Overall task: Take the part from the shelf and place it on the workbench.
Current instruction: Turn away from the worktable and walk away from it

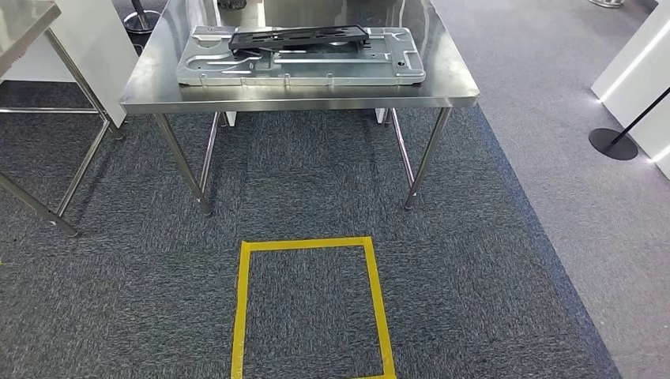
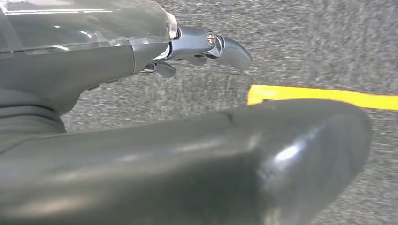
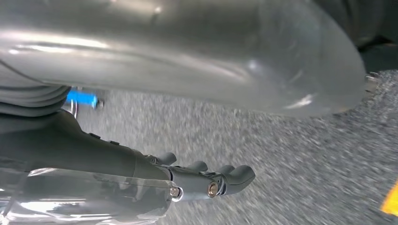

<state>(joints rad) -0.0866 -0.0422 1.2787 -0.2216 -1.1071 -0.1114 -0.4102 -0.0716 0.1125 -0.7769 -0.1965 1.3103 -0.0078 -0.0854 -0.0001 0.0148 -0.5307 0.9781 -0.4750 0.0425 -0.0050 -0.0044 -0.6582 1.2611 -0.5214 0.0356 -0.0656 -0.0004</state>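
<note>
Lying flat on the steel table point(image 1: 150, 87) ahead is a big grey metal plate point(image 1: 237, 73), and a long black part point(image 1: 300, 36) rests on top of it, toward the far side. The black part looks like the thing to carry. No shelf is in sight, so I cannot tell whether this table is where the part starts or where it ends.

The black part looks thin, stiff and full of holes. I think it is light plastic or thin metal and will not bend much. It is long, so one hand near the middle could let it tip. Holding it at both ends, or along its near long edge, looks safer. Its top looks smooth, so it may slide on the plate when pushed.

The left hand point(image 2: 141, 51) hangs down by the robot's side over the carpet. Its fingers point(image 2: 232, 51) stick out fairly straight and hold nothing. The right hand point(image 3: 155, 183) hangs the same way, fingers point(image 3: 234, 176) apart from the thumb, holding nothing.

The plate fills much of the table top, with bare steel strips at the near edge and the left side. The yellow tape square point(image 1: 312, 308) marks the carpet just in front of the table. Another table point(image 1: 24, 24) stands far left, and a black post base point(image 1: 613, 144) sits off to the right, well apart. The carpet between the square and the table is open room to step in.
</note>
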